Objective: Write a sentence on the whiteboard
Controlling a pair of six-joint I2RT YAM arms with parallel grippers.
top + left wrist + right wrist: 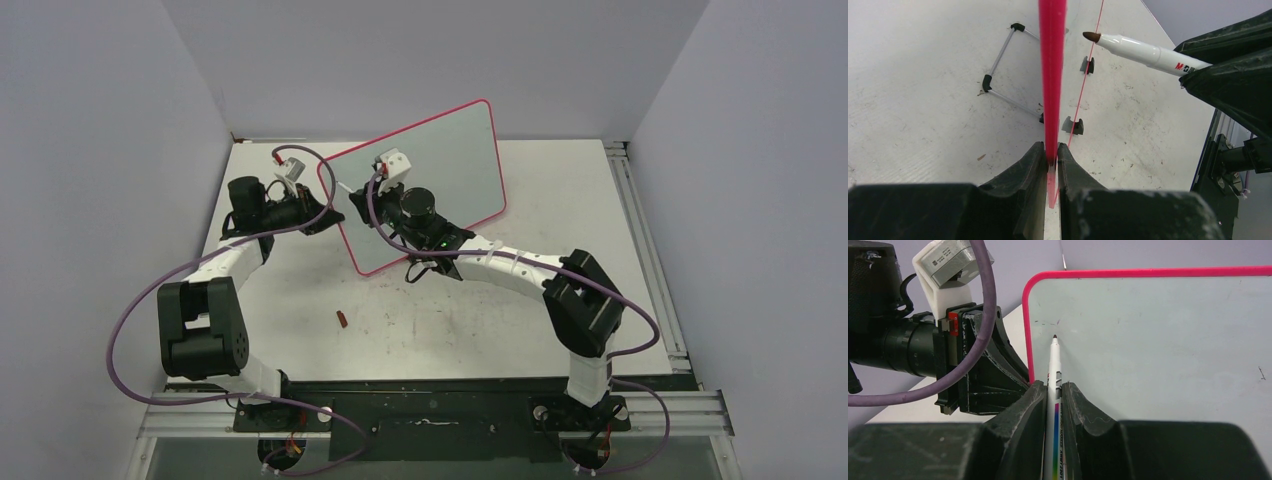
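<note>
While the whiteboard (pixel 450 160) stands upright on the desk (pixel 570 190), toward 12 o'clock of its middle, the left tool (pixel 1051 155) is clamped on the board's pink rim (pixel 1052 75) at its 9 o'clock edge. The right tool (pixel 1054 390) is closed around a white marker (pixel 1053 365), whose dark tip points at the board's 10 o'clock corner; contact is unclear. A small reddish piece (pixel 340 319) lies at 6 o'clock of the board.
</note>
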